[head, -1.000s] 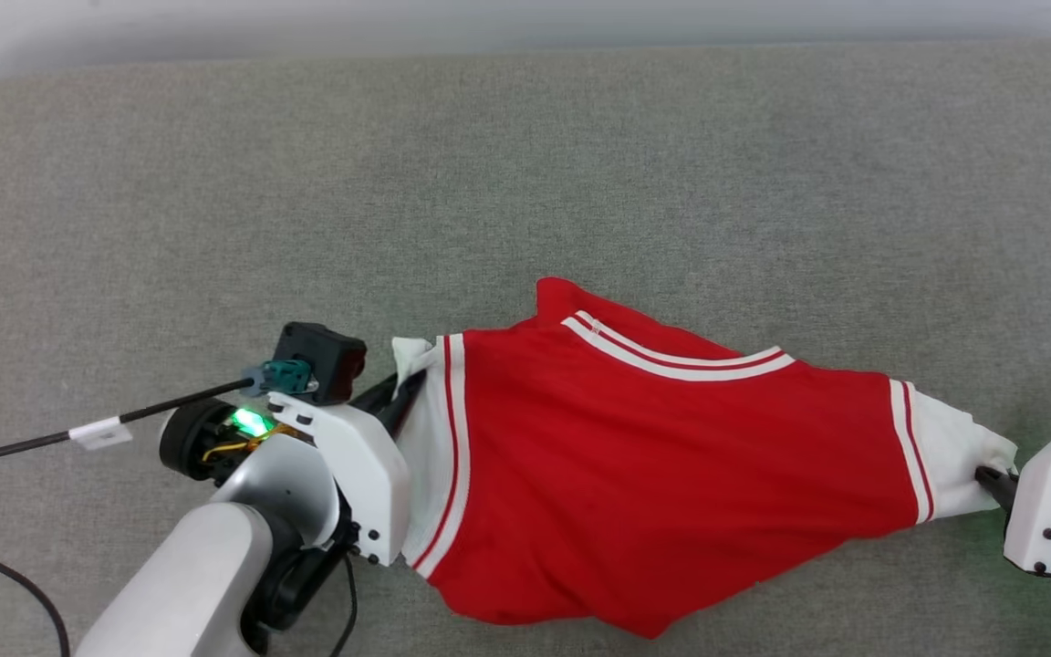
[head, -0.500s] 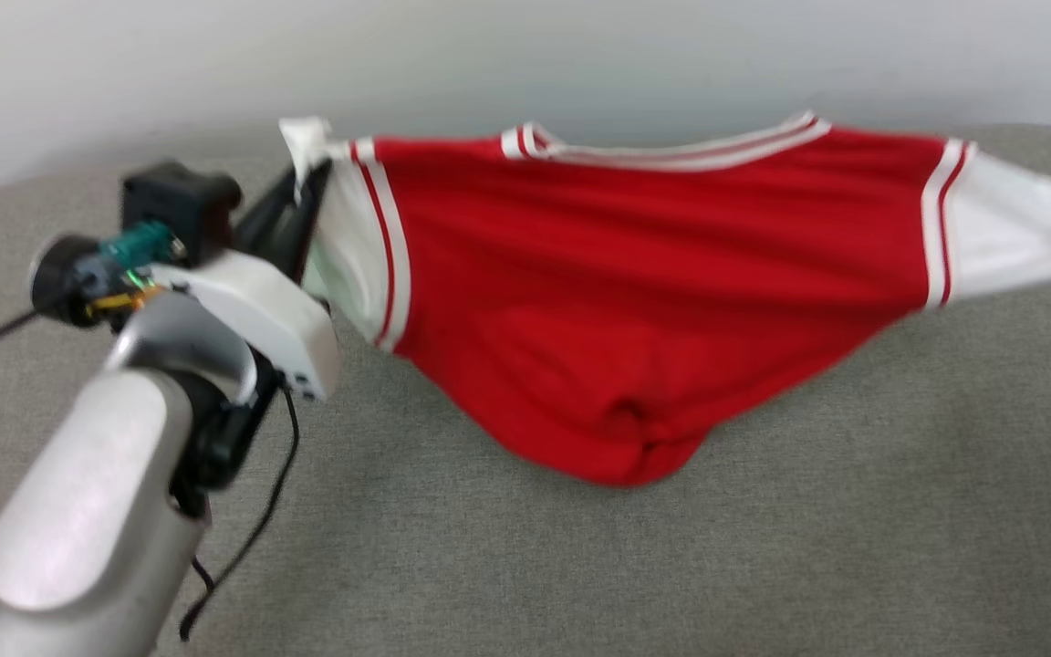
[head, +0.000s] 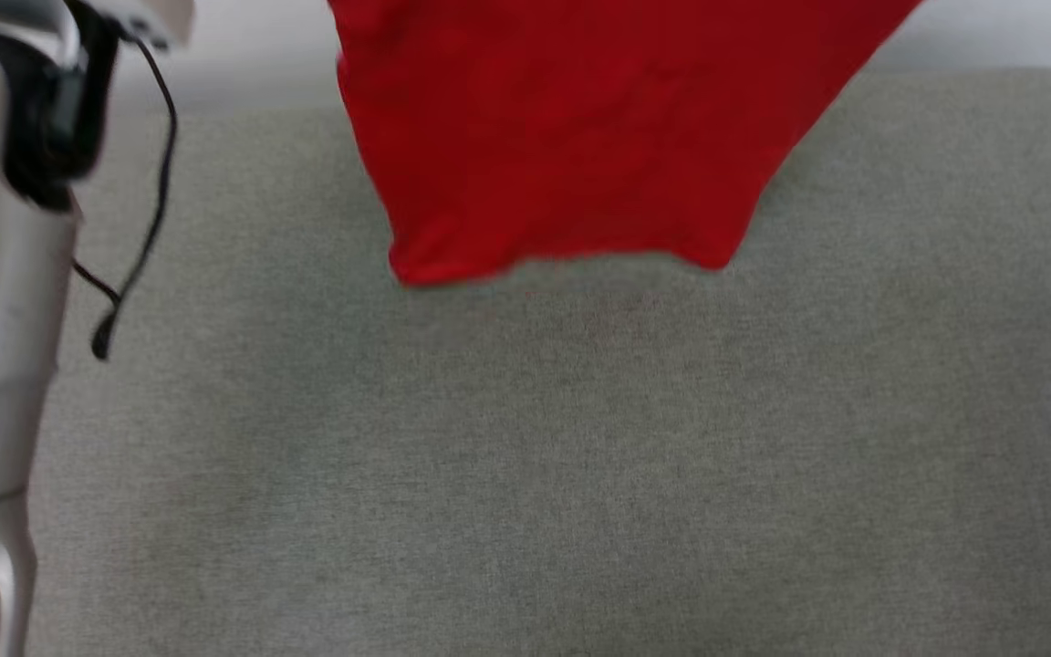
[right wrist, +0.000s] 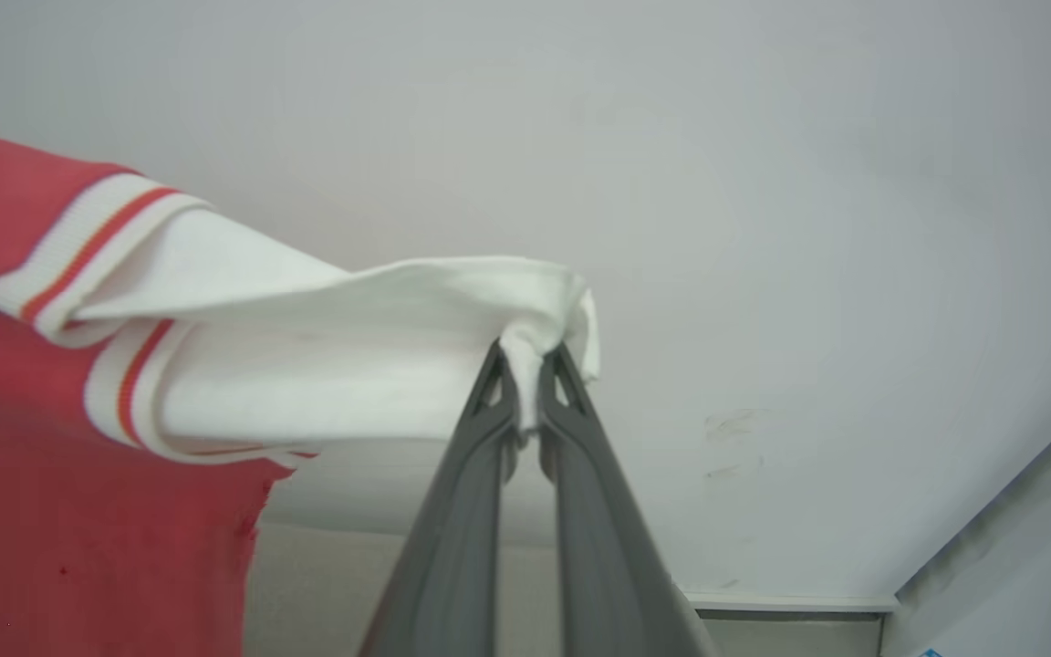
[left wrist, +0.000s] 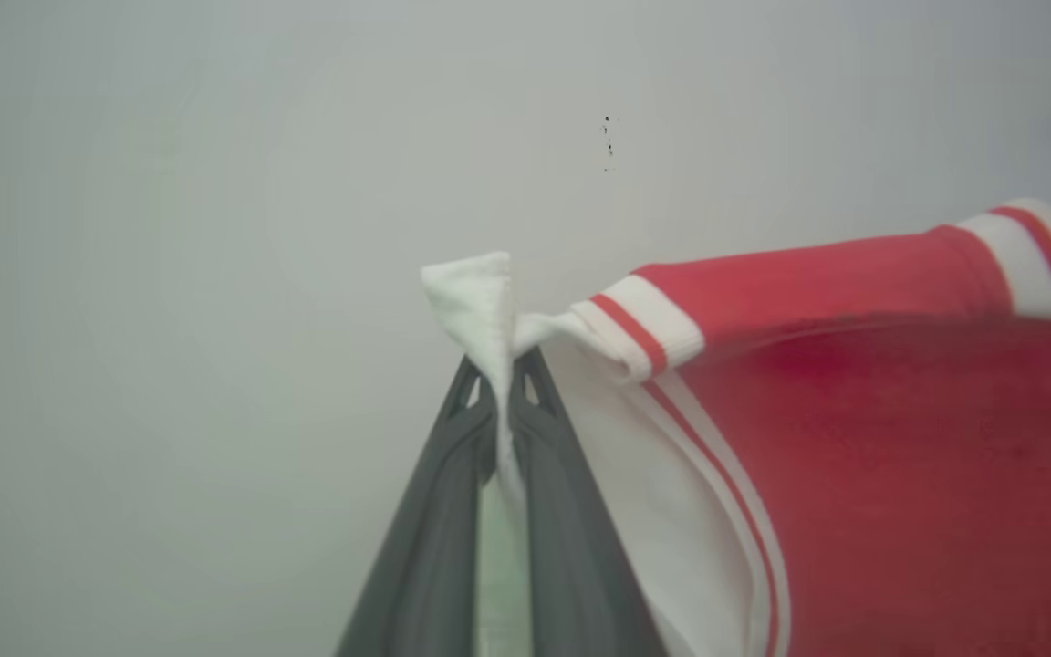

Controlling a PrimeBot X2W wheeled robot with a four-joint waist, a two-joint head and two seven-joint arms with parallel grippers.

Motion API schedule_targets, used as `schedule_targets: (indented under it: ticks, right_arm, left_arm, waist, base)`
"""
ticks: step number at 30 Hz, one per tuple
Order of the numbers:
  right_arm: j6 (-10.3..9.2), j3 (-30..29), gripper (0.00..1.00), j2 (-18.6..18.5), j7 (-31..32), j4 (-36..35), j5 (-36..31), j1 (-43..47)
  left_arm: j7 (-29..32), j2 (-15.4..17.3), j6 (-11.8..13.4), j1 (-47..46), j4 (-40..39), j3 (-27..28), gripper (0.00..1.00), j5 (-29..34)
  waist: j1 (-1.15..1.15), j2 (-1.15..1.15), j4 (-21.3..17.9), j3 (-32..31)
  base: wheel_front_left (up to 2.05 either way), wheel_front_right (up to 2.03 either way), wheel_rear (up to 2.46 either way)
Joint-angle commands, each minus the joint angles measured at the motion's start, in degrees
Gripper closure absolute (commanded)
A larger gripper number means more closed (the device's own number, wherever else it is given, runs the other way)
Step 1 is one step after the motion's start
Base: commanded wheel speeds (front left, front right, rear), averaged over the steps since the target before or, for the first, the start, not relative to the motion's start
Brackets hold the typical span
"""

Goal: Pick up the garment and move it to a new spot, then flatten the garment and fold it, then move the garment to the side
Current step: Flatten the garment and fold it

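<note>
The limp red jersey T-shirt with white sleeves [head: 571,137] hung below and between both grippers. The left gripper [left wrist: 502,401] was clamped on one sleeve tip, the right gripper [right wrist: 527,383] on the other. It looked light, soft and prone to sagging, so the sleeve ends seemed sound holds.

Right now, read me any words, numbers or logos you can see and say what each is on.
None can be read.
The garment shows plain red cloth in the head view; the wrist views show its white sleeves and striped trim, no print.
The dark specks on the wall are marks, not letters.
A blue scrap at the right wrist view's bottom edge is too small to tell.
</note>
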Motion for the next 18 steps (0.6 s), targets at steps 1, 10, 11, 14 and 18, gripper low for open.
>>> schedule_targets:
  ticks: [1, 10, 11, 14, 18]
  right_arm:
    - [-0.14, -0.31, 1.0, -0.85, -0.58, 0.78, -0.3, -1.16]
    - [-0.14, 4.21, 1.0, -0.37, -9.32, 10.13, -2.41, -19.44]
    - [-0.14, 4.77, 1.0, -0.3, -10.48, 10.99, -2.71, -21.18]
    - [-0.14, 6.41, 1.0, 0.3, -13.59, 13.45, -2.92, -26.05]
    - [-0.14, 8.38, 1.0, 1.04, -17.1, 16.48, -2.77, -31.4]
  left_arm:
    - [-0.45, 0.68, 0.14, -1.05, 0.88, 0.7, 1.0, 0.3]
    - [-4.04, 1.95, -0.7, -19.66, 8.98, 2.34, 1.0, 2.44]
    - [-4.56, 2.1, -0.75, -21.55, 9.76, 2.62, 1.0, 2.6]
    - [-5.81, 2.47, -1.36, -26.1, 12.11, 3.03, 1.0, 2.88]
    - [-7.68, 2.72, -2.09, -30.78, 14.98, 3.15, 1.0, 2.97]
  waist:
    - [0.0, 0.0, -0.51, 2.21]
    - [0.0, 0.0, -2.72, 14.17]
    - [0.0, 0.0, -2.94, 15.48]
    - [0.0, 0.0, -3.58, 18.95]
    - [0.0, 0.0, -4.05, 23.13]
  base:
    - [0.0, 0.0, 0.0]
    - [0.0, 0.0, 0.0]
    - [0.0, 0.0, 0.0]
    - [0.0, 0.0, 0.0]
    - [0.0, 0.0, 0.0]
